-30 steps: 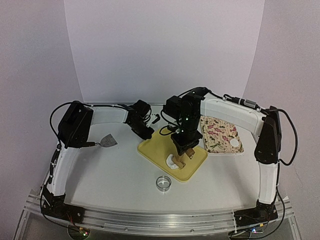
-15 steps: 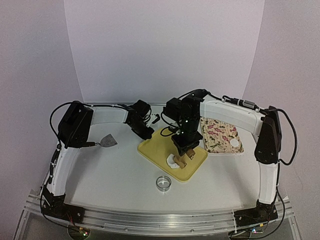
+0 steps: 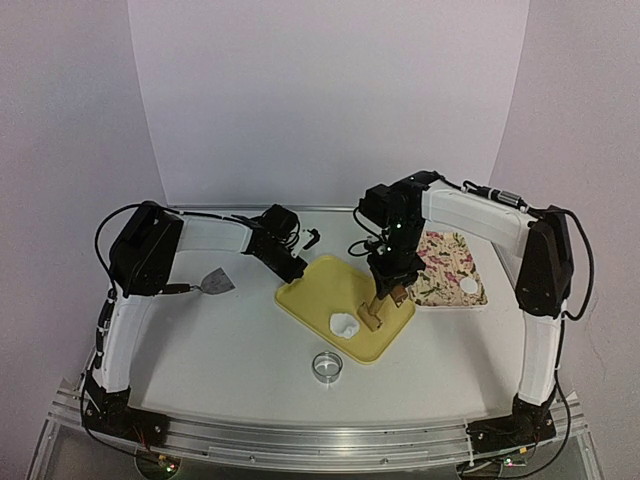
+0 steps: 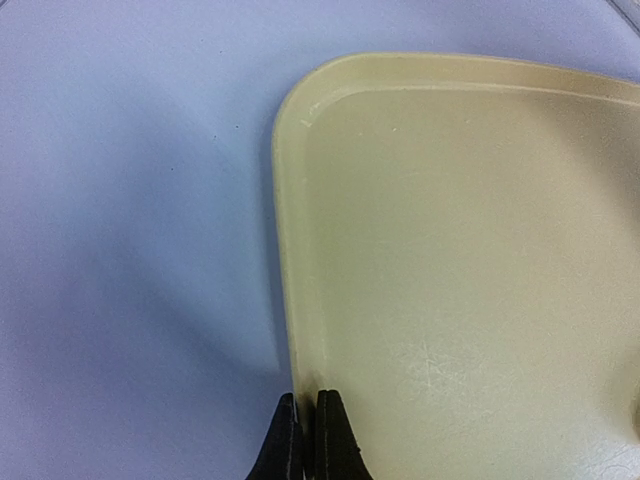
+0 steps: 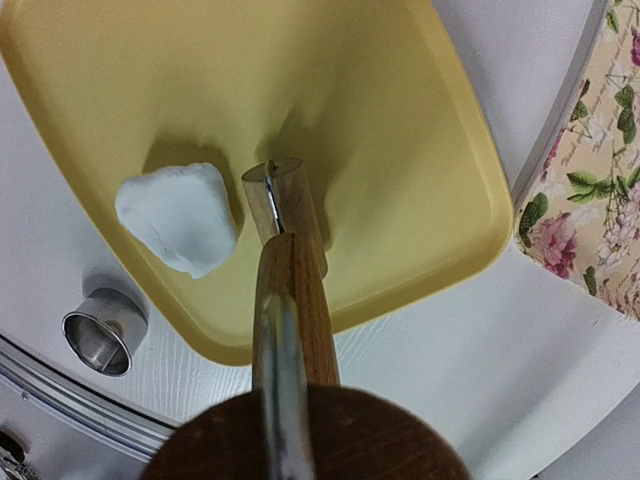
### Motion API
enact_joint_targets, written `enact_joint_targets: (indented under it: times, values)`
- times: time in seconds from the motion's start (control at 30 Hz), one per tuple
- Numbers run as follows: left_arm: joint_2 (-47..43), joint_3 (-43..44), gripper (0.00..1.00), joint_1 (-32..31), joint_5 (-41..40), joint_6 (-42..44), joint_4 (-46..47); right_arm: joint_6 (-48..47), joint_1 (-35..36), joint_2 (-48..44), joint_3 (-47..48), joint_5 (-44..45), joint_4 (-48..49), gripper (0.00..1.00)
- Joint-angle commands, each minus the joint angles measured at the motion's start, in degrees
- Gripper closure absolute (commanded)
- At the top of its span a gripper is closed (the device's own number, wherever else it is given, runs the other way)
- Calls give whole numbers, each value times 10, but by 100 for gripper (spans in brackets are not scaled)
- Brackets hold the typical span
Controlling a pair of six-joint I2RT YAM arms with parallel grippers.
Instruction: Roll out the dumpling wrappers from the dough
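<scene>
Jaws of the right gripper (image 3: 388, 288) are part-closed on a brown wooden rolling pin (image 5: 290, 285), which points down and away from them over the pale yellow plastic tray (image 5: 420, 150). We can't tell if its far end touches the tray. A white lump of dough (image 5: 178, 218) lies on that tray just left of the pin's far end in the right wrist view, apart from it and well ahead of the jaws. One thin white round dumpling wrapper (image 3: 468, 287) sits on the flower-patterned rectangular tray (image 3: 440, 265), off to the right of these jaws and not touching them. A small shiny round ring cutter (image 5: 100, 330) stands on the white table (image 3: 230, 350), left of the pin and farther from the jaws than the dough. On the left gripper (image 4: 308, 445) the jaws are fully closed, tips right at the yellow tray's rim; we can't tell whether they pinch it. The dough lies well apart from these jaws, across the tray. A grey metal scraper (image 3: 215, 283) lies on the table to their left.
</scene>
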Motion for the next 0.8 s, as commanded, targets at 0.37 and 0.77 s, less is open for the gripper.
enact_joint_targets:
  times: [0.37, 0.77]
  values:
    - [56, 73, 100, 2, 11, 22, -69, 0, 38, -5, 139, -22, -194, 100]
    - [55, 71, 100, 2, 13, 22, -71, 38, 82, -10, 148, -37, -222, 100]
